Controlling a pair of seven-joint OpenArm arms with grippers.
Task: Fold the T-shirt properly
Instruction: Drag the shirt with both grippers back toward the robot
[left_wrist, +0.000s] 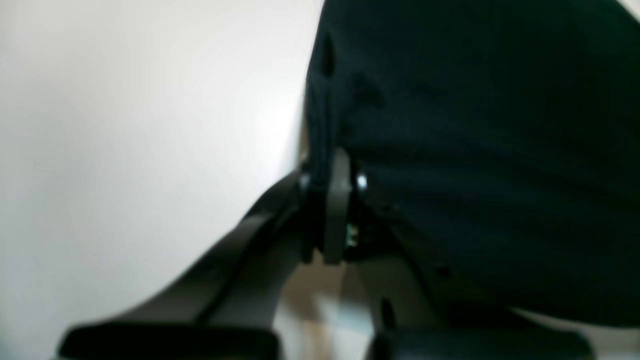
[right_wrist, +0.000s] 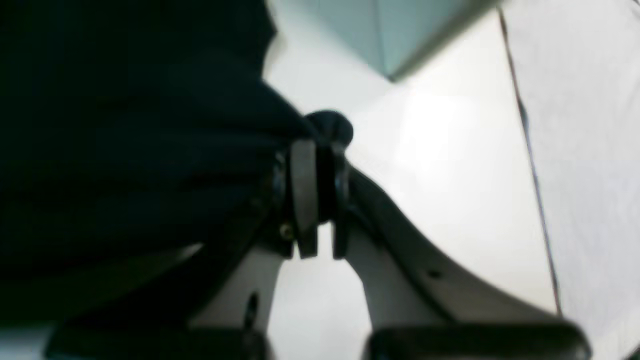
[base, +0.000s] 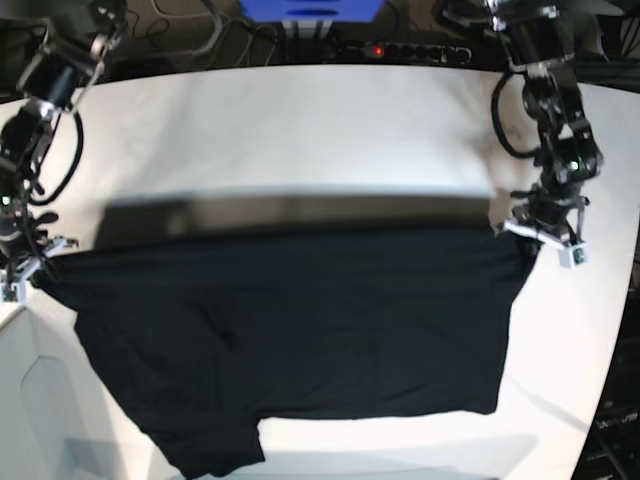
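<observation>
The black T-shirt (base: 300, 320) hangs stretched between my two grippers above the white table (base: 300, 130), its lower part draped toward the front edge. My left gripper (base: 522, 232) is shut on the shirt's upper corner on the right of the base view. In the left wrist view, the gripper (left_wrist: 330, 170) pinches bunched black cloth (left_wrist: 475, 150). My right gripper (base: 40, 262) is shut on the opposite corner. In the right wrist view, it (right_wrist: 317, 150) clamps the cloth (right_wrist: 125, 150). No orange and bluish patch shows.
A power strip (base: 400, 50), a blue box (base: 310, 12) and cables lie along the table's back edge. The table's right edge (base: 625, 300) curves close to my left arm. A blurred shadow band (base: 300, 208) lies on the table just behind the shirt.
</observation>
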